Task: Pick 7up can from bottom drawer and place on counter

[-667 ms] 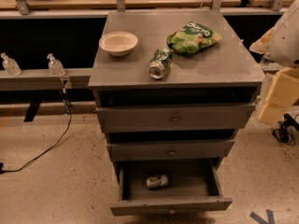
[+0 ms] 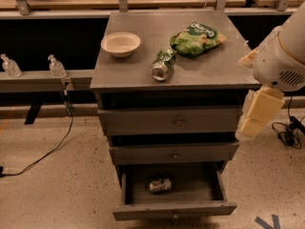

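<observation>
The 7up can (image 2: 160, 185), silvery with pale green markings, lies on its side inside the open bottom drawer (image 2: 174, 211), a little left of its middle. The counter (image 2: 143, 68) is the scuffed grey top of the three-drawer cabinet. My gripper (image 2: 256, 113), a cream-coloured piece below the white arm housing (image 2: 281, 61), hangs at the cabinet's right side. It is level with the top drawer, well above and to the right of the can, and holds nothing that I can see.
On the counter sit a pale bowl (image 2: 120, 43), a darker green can (image 2: 163, 64) on its side and a green snack bag (image 2: 198, 37). The two upper drawers (image 2: 178, 122) are closed. Cables (image 2: 47, 151) lie on the floor at left, and two small bottles (image 2: 56, 67) stand on a ledge.
My arm and gripper have moved left and slightly down, closer to the cabinet's right side. The cans, the bowl and the bag have not moved.
</observation>
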`<state>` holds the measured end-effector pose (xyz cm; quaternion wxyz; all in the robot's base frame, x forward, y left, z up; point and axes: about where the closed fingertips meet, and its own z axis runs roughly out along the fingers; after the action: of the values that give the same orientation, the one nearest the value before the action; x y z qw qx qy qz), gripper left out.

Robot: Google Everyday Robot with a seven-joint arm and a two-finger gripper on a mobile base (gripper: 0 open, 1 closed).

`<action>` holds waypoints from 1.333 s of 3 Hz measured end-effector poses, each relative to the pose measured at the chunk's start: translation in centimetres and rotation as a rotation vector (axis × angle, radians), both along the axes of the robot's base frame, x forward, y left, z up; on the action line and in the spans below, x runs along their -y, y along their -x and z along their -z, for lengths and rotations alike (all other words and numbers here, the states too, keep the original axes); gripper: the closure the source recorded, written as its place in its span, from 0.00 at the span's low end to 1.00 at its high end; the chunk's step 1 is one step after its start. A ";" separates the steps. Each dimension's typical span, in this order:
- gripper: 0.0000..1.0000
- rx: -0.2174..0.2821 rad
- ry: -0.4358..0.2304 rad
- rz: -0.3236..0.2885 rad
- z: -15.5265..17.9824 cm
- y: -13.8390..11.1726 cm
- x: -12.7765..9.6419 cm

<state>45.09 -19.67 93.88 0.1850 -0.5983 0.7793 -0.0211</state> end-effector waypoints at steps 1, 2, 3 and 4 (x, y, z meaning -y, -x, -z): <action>0.00 -0.025 -0.041 -0.074 0.8 -0.2 -1.4; 0.00 -0.051 -0.096 -0.198 4.0 -0.6 -5.4; 0.00 -0.089 -0.191 -0.314 11.7 -0.8 -12.2; 0.00 -0.116 -0.237 -0.365 17.2 -3.5 -17.3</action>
<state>48.62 -2.35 76.68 0.2098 -0.7038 0.6644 0.1388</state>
